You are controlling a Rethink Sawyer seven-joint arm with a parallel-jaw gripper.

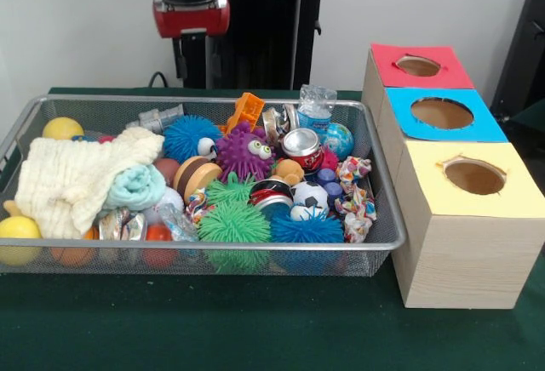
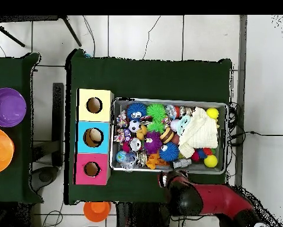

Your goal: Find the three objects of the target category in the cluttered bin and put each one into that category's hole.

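The wire mesh bin (image 1: 213, 247) sits on the green table, full of clutter; it also shows in the overhead view (image 2: 167, 100). A brown-and-orange striped rounded toy (image 1: 196, 175) lies half buried near the bin's middle (image 2: 166, 135). A small yellow-orange thing (image 1: 289, 169) sits beside the cans; I cannot tell if it is the duckling. A third stuffed toy is hidden. The red-surround hole (image 1: 418, 65) is the farthest on the wooden box (image 2: 92, 169). My gripper (image 2: 164, 178) hangs drawn back behind the bin's far rim, and only its red and black end (image 1: 192, 9) shows.
Blue, green and purple spiky puffer balls (image 1: 234, 222), soda cans (image 1: 301, 144), a cream cloth (image 1: 77, 179), yellow balls (image 1: 17, 228) and a plastic bottle (image 1: 316, 105) fill the bin. The blue-surround hole (image 1: 441, 113) and yellow-surround hole (image 1: 473, 177) sit nearer. Purple and orange bowls (image 2: 6, 106) stand on a side table.
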